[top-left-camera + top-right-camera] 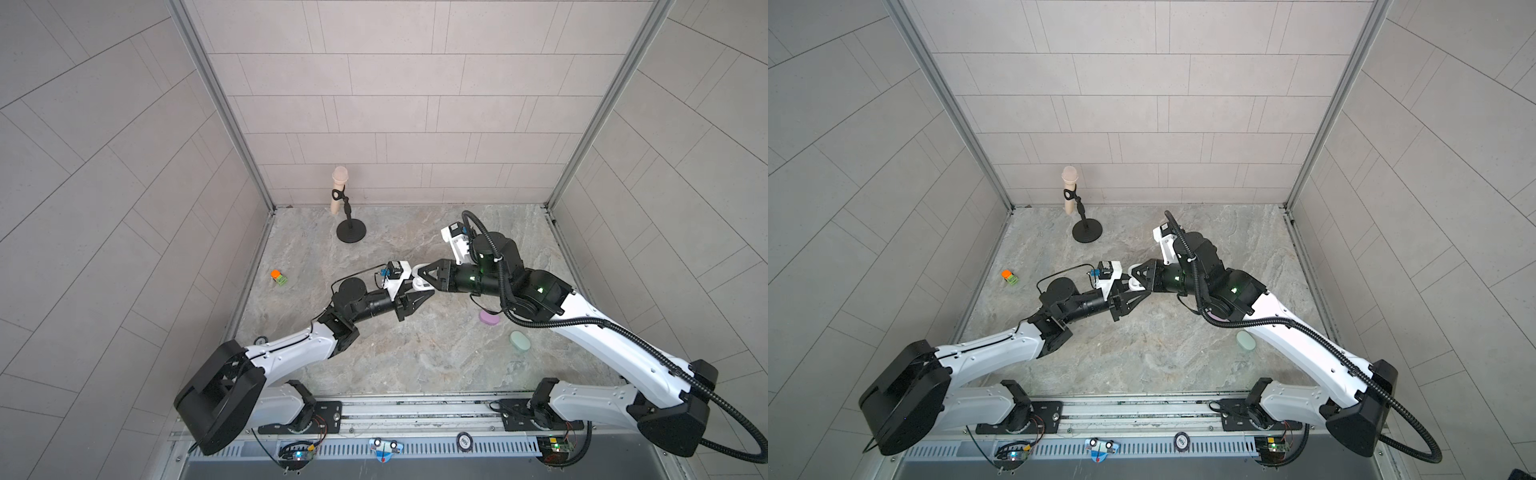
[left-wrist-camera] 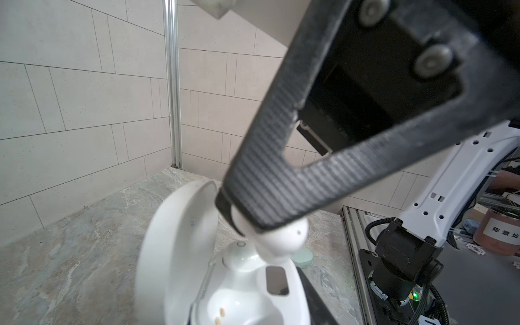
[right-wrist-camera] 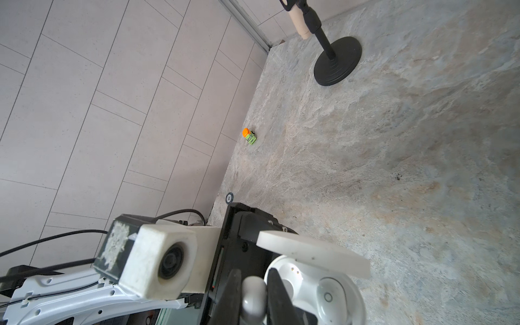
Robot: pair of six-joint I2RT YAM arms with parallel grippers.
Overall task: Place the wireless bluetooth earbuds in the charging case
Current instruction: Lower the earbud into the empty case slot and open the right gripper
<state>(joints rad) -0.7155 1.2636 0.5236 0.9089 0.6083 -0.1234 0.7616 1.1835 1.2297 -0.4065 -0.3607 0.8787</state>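
My left gripper (image 1: 417, 298) is shut on the white charging case (image 2: 242, 284), which is held up with its lid open. One white earbud (image 2: 241, 254) sits in a socket of the case. The socket beside it (image 2: 225, 308) is empty and shows gold contacts. My right gripper (image 3: 253, 292) is shut on a second white earbud (image 3: 254, 295), just above the case's rim next to the seated bud. In both top views the two grippers meet tip to tip over the middle of the table, with the case (image 1: 1136, 284) between them.
A lilac case (image 1: 489, 318) and a mint case (image 1: 519, 340) lie shut on the table under the right arm. A microphone on a black stand (image 1: 347, 210) stands at the back. A small orange and green toy (image 1: 278, 277) sits near the left wall.
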